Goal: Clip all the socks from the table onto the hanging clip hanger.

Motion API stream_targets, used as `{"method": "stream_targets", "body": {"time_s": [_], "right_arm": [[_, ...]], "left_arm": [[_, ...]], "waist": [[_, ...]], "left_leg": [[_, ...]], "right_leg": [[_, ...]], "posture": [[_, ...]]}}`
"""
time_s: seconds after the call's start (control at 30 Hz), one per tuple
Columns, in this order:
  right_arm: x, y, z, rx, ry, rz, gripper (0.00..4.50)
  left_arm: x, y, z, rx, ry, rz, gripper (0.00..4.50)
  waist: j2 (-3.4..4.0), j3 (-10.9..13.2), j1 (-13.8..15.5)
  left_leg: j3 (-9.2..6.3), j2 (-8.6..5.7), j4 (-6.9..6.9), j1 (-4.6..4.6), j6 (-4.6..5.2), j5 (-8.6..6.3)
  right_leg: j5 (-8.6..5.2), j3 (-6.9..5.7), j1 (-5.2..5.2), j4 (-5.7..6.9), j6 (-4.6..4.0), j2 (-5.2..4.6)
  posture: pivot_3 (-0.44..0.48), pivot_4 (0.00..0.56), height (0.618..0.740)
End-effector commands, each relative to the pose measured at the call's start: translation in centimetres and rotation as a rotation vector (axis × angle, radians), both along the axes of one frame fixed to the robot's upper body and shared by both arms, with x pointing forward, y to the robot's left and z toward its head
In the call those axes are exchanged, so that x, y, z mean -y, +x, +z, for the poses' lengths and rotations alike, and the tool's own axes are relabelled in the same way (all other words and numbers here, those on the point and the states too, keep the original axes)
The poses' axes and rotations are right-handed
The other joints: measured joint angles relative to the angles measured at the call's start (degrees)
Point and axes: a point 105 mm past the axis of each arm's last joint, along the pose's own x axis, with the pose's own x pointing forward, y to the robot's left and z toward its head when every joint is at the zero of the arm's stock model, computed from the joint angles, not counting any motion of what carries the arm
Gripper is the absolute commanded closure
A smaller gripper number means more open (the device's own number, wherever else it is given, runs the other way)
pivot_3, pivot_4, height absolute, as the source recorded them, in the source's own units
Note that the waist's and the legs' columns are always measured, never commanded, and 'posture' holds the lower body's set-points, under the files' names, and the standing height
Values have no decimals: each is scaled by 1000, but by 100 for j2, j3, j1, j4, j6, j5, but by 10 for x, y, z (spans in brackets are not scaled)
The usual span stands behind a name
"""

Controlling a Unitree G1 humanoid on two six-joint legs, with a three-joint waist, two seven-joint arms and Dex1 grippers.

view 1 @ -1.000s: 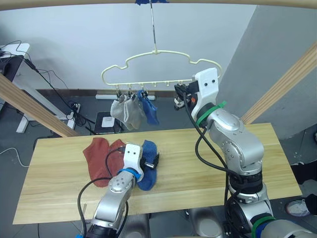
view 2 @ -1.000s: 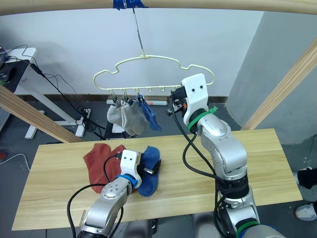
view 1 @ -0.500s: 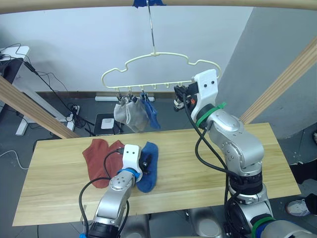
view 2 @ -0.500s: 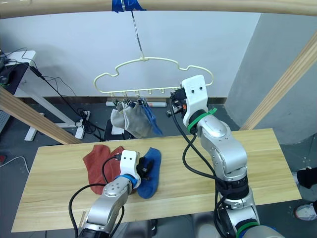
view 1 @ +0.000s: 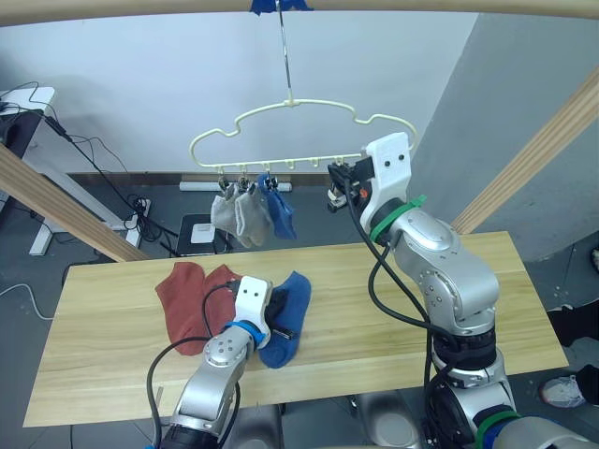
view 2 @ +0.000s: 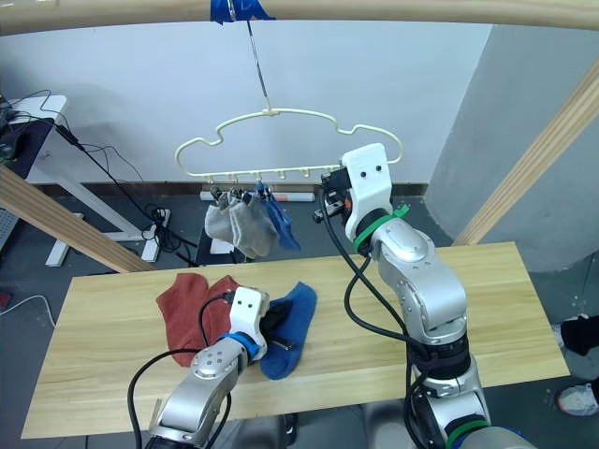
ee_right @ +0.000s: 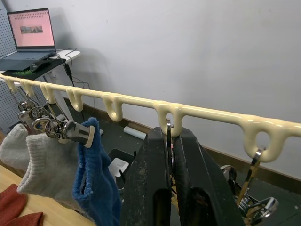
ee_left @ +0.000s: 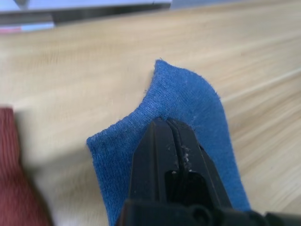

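Both pairs of fingers are pressed together. The left gripper [ee_left: 165,123] pinches the blue sock [view 1: 288,318] near its cuff, and the right gripper [ee_right: 170,136] is clamped on a metal clip just under the hanger's bar.

The table [view 1: 449,309] spans the lower scene. The hanger [view 1: 299,117] hangs by its hook from the pole [view 1: 140,7] at 12 o'clock, well above the table. Three socks are clipped along its left half: two grey socks [view 1: 239,213] and a blue one [view 1: 277,213]. The remaining clips toward 3 o'clock are empty, apart from the one the right gripper holds.

On the table, two red socks [view 1: 192,295] lie overlapping at about 9 o'clock from the left gripper, just beside the pinched blue sock, whose upper end seems lifted slightly off the wood.

The sock is light, soft knit, so it should droop and fold under its own weight and will not slip easily from the pinch. The cuff edge looks the best place to hold, leaving a free margin of fabric above the fingers to feed into the clip. A grip too deep would leave nothing for the clip to bite. The hanger swings freely, so the right gripper's hold on it matters for steadiness.
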Motion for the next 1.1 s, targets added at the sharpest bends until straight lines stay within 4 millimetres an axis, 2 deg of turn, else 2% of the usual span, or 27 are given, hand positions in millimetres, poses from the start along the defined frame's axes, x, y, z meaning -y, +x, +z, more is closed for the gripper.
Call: {"method": "stream_targets", "body": {"time_s": [0.03, 0.2, 0.43, 0.57, 0.87, 0.97, 1.1], "right_arm": [[-3, -10, 13, 57, 17, 23, 4500], [-3, -10, 13, 59, 17, 22, 4500], [-4, -10, 13, 59, 17, 22, 4500], [-4, -10, 12, 58, 15, 25, 4500], [-4, -10, 11, 57, 13, 23, 4500], [-4, -10, 12, 57, 13, 23, 4500], [-4, -11, 11, 54, 18, 28, 4500]], "left_arm": [[0, 1, 23, 112, -53, -37, 4491], [-7, -1, 30, 158, -81, -51, 4491], [-1, -6, 52, 297, -107, -161, 4491], [6, -10, 48, 263, -143, -212, 4491], [5, -1, 44, 231, -137, -191, 4491], [6, -1, 47, 258, -124, -211, 4491], [15, -3, 62, 355, -101, -277, 4491]], "waist": [[0, 0, -3], [0, 0, -8], [0, 0, -9], [0, 0, -10], [0, 0, -13], [0, 0, -14], [0, 0, -14]], "left_leg": [[0, 0, 0, 0, 0, 0], [0, 2, -1, 0, 0, 0], [1, 1, -5, -1, 0, 0], [1, 1, -7, -2, 0, 0], [0, 0, -7, -3, 0, 0], [0, 0, -8, -3, 1, 0], [0, 0, -8, -3, 0, 0]], "right_leg": [[0, 0, 0, 0, 0, 0], [0, 0, 0, -2, 0, 0], [0, 0, 1, -11, 0, -1], [0, 0, 1, -15, 0, -1], [0, -2, 1, -18, 0, 0], [0, -2, 1, -18, 0, 0], [0, -1, 1, -20, 0, 0]], "posture": [[-236, 264, 740], [-236, 264, 740], [-240, 263, 740], [-237, 264, 740], [-242, 263, 740], [-242, 263, 740], [-242, 263, 740]]}}
